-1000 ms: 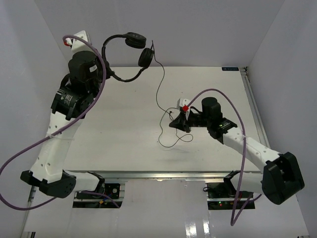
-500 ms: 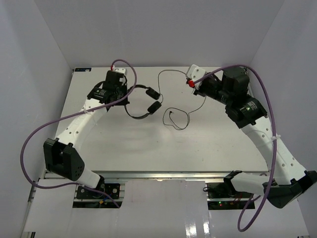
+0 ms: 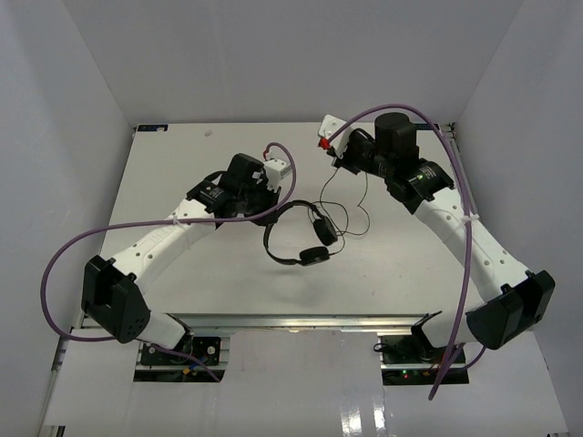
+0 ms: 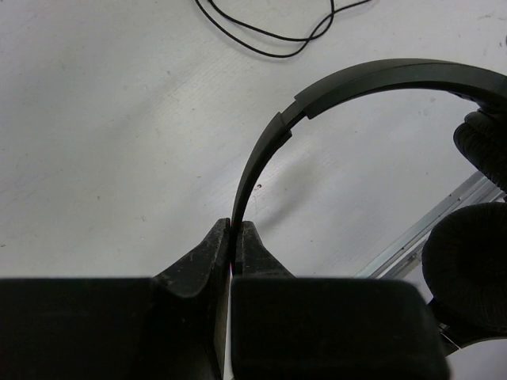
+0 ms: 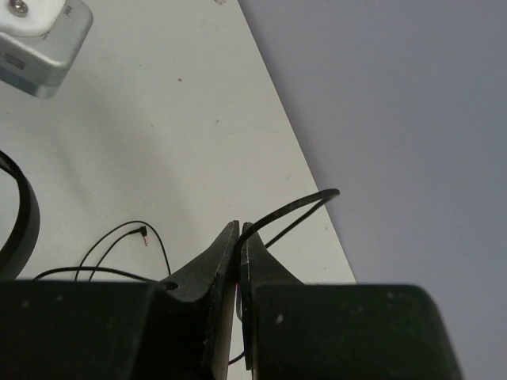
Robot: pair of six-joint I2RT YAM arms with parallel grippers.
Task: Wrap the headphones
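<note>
The black headphones (image 3: 293, 233) hang over the middle of the table, headband (image 4: 356, 79) arching out and both padded earcups (image 4: 469, 269) towards the table's front edge. My left gripper (image 3: 270, 215) (image 4: 234, 237) is shut on the middle of the thin headband. The thin black cord (image 3: 344, 217) trails in loops on the table between the headphones and my right gripper (image 3: 337, 167) (image 5: 240, 233). That gripper is shut on the cord, and a small loop of cord (image 5: 301, 207) sticks out past its fingertips. The cord's plug (image 5: 144, 234) lies loose on the table.
The white table (image 3: 182, 164) is walled in by grey panels at the back and both sides. Its aluminium front rail (image 4: 444, 214) lies just beyond the earcups. Purple robot cables (image 3: 64, 264) arc over each arm. The left wrist's white camera block (image 5: 40, 39) sits near the right gripper.
The left gripper has carried the headphones from the back left towards the table's centre. The right gripper has moved up and towards the back, still holding the cord, whose loops now lie closer to the headphones.
</note>
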